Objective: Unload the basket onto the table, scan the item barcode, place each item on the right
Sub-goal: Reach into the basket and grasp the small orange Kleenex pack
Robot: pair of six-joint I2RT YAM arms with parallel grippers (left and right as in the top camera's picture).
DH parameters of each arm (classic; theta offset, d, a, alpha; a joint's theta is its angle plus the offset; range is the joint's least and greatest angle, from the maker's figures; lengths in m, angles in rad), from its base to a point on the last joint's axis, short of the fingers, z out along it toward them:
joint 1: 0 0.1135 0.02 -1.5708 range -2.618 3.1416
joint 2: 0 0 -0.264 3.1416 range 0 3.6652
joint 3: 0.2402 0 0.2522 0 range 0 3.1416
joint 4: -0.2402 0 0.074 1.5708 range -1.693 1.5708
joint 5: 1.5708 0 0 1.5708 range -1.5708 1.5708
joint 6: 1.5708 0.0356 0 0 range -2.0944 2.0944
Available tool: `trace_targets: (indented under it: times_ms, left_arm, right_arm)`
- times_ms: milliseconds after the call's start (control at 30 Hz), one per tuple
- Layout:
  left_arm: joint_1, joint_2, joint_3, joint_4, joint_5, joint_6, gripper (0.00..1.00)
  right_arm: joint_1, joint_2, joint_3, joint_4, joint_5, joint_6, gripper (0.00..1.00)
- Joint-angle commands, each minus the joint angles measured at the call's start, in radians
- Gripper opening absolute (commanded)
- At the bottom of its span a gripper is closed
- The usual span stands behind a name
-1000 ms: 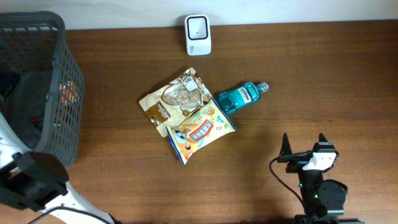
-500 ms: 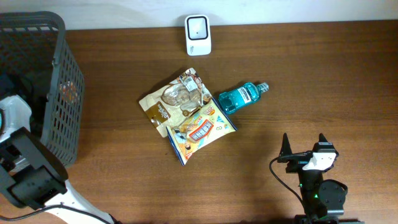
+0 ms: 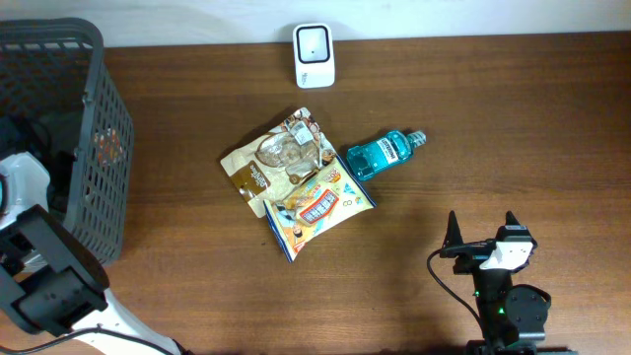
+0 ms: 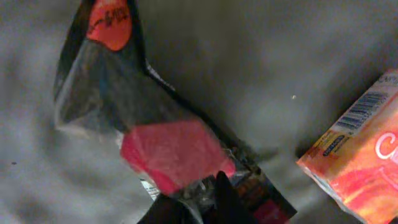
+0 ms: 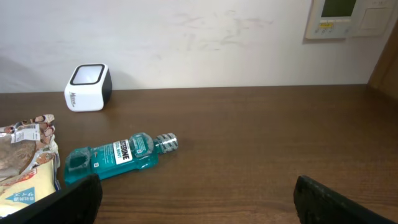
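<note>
In the left wrist view, a dark, clear-windowed bag (image 4: 168, 149) with a red block inside and an orange round label lies on the grey basket floor. My left gripper (image 4: 202, 200) is shut on the crinkled plastic at the bag's lower end. From overhead, the left arm (image 3: 25, 192) reaches into the grey basket (image 3: 94, 148) and its fingers are hidden. The white scanner (image 3: 314, 54) stands at the table's back edge, also seen as the scanner (image 5: 87, 87) in the right wrist view. My right gripper (image 3: 483, 232) rests open and empty near the front right.
An orange packet (image 4: 364, 162) with a barcode lies beside the held bag in the basket. Mid-table lie a brown snack bag (image 3: 276, 158), an orange-and-blue snack bag (image 3: 317, 207) and a teal mouthwash bottle (image 3: 380, 155), the bottle (image 5: 118, 155) on its side.
The left arm has pushed further into the basket, and its gripper has gone from open to shut on the dark bag. The right arm and the table items have not moved.
</note>
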Motion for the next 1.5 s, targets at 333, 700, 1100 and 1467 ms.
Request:
trace_targets:
  times_ms: [333,700,1100,1467]
  left_arm:
    - [0.003,-0.365,0.074,-0.023,0.005,0.005,0.0]
    - [0.003,-0.378,0.045,-0.066,-0.192,0.004,0.6]
    - [0.005,-0.029,0.045,-0.061,-0.192,-0.252,0.69]
    - [0.012,0.099,0.045,0.048,-0.203,-0.258,0.74]
  right_arm:
    - [-0.006,-0.006,-0.008,-0.003,0.008,0.0,0.98]
    - [-0.006,-0.006,-0.008,-0.003,0.008,0.0,0.98]
    - [-0.006,-0.006,-0.008,-0.003,0.008,0.0,0.98]
    - [-0.006,-0.006,-0.008,-0.003,0.008,0.0,0.98]
